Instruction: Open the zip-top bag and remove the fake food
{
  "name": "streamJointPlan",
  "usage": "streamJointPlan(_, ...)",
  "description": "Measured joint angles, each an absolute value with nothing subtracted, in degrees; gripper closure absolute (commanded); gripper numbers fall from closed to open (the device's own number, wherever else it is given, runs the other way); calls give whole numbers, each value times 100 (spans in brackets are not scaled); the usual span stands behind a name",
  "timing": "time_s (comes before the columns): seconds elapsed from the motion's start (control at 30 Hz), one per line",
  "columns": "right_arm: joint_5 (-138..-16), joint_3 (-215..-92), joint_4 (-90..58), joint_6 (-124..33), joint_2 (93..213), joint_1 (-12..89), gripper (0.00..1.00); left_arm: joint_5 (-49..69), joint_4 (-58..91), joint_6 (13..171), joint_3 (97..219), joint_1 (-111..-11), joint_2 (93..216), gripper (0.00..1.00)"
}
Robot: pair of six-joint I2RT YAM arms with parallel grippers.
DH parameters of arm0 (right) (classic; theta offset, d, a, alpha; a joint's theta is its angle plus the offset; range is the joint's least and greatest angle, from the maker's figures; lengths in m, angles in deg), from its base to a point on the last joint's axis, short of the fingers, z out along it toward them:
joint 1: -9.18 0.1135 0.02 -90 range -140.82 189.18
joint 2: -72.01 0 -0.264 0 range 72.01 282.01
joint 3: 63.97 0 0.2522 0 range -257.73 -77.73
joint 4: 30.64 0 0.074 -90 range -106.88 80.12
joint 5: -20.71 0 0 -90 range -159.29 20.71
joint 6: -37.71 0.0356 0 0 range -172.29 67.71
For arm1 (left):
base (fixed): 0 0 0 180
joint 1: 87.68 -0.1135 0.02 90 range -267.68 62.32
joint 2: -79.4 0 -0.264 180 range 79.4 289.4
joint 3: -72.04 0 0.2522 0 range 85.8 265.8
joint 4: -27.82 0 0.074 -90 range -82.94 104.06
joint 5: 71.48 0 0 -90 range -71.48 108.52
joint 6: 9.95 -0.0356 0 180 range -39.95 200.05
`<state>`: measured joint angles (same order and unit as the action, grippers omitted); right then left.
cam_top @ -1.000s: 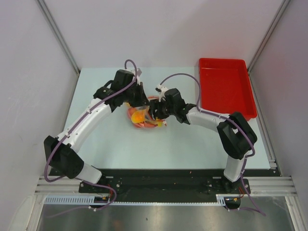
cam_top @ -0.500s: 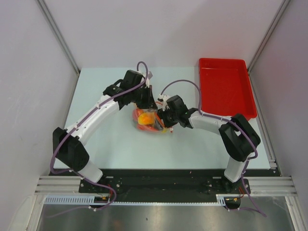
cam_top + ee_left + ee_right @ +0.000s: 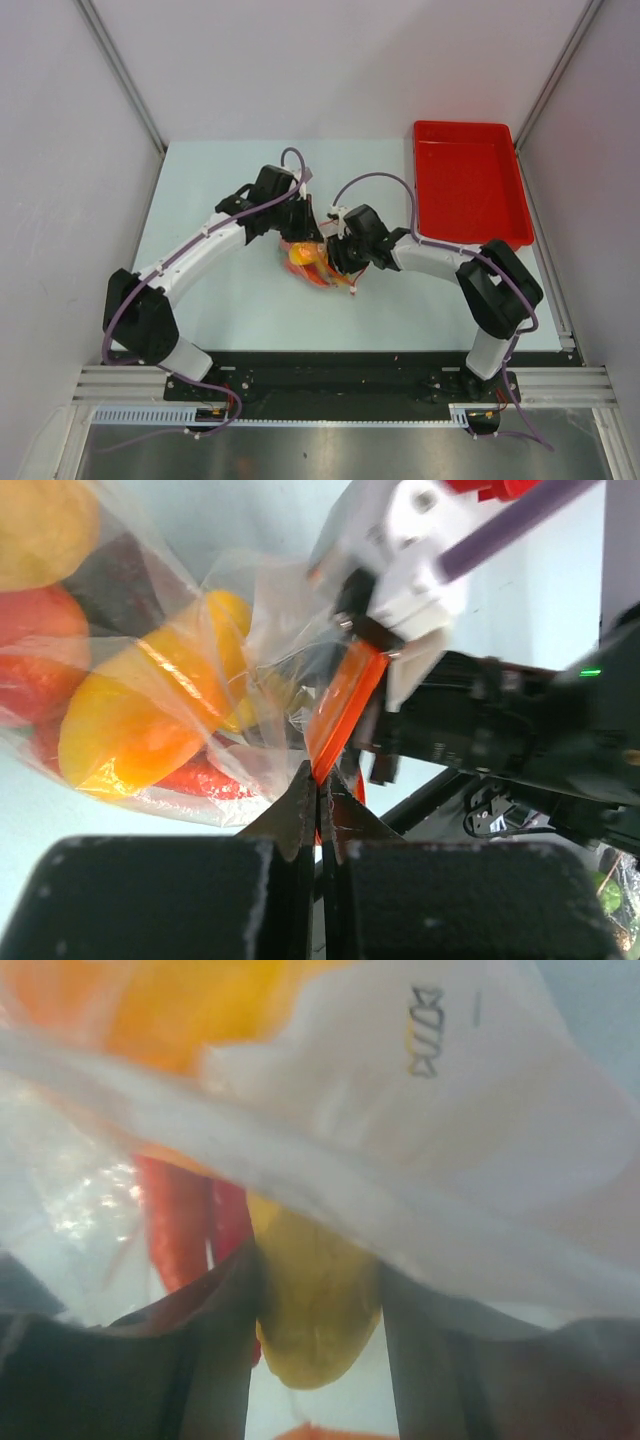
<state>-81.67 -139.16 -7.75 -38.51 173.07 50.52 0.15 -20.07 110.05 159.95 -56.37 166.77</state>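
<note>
Because the zip-top bag (image 3: 313,263), between your tools at the middle of the worktop (image 3: 230,295), is thin, soft and slippery, take it by the stiffer zip strip (image 3: 341,705); your left tool (image 3: 320,792) is clamped there, for the right tool (image 3: 318,1360) I cannot tell

Zip-top bag (image 3: 318,270) between left arm (image 3: 215,240) and right arm (image 3: 430,255); tray (image 3: 468,180) apart.

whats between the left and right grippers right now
The zip-top bag, fake food inside, fills the gap between left gripper and right gripper; the top external view shows it.
</note>
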Motion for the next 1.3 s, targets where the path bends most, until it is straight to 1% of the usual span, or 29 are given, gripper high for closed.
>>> streamJointPlan(0.1,-8171,-14058,-541,-3748,17178,5085,79,8,-1849,11024,15704,-5635,16564,100)
streamJointPlan(0.2,-8178,-14264,-253,-3602,16961,5103,87,11,-1712,11066,15483,-5635,16507,100)
streamJointPlan(0.23,-8187,-14340,-170,-3560,16905,5103,91,11,-1683,11072,15426,-5633,16496,100)
streamJointPlan(0.4,-8309,-14635,184,-3381,16583,5118,94,39,-1581,11147,15308,-5600,16480,100)
streamJointPlan(0.57,-8388,-14605,737,-3431,16266,5146,96,317,-1650,11145,15308,-5576,16448,100)
streamJointPlan(0.7,-8434,-14506,1203,-3619,15794,5103,99,662,-1760,11147,15324,-5585,16408,100)
streamJointPlan(0.8,-8580,-14329,1478,-3742,15261,4965,99,870,-1817,11149,15328,-5611,16292,100)
streamJointPlan(0.87,-8676,-14135,1629,-3759,14859,4786,98,946,-1827,11149,15341,-5646,16218,100)
streamJointPlan(0.9,-8718,-14019,1690,-3759,14638,4648,95,957,-1825,11149,15352,-5670,16192,100)
streamJointPlan(0.93,-8750,-13862,1898,-3759,14238,4353,95,966,-1823,11149,15372,-5714,16159,100)
streamJointPlan(1.03,-8672,-13818,2009,-3759,13882,3780,94,950,-1825,11129,15376,-5748,16146,100)
streamJointPlan(1.17,-8514,-13818,1900,-3735,13869,2812,96,867,-1856,11083,15378,-5748,16146,100)
streamJointPlan(1.23,-8442,-13881,1828,-3687,14081,2301,96,797,-1913,11040,15385,-5755,16146,100)
streamJointPlan(1.3,-8337,-14021,1749,-3648,14415,1901,93,734,-1994,10994,15422,-5766,16144,100)
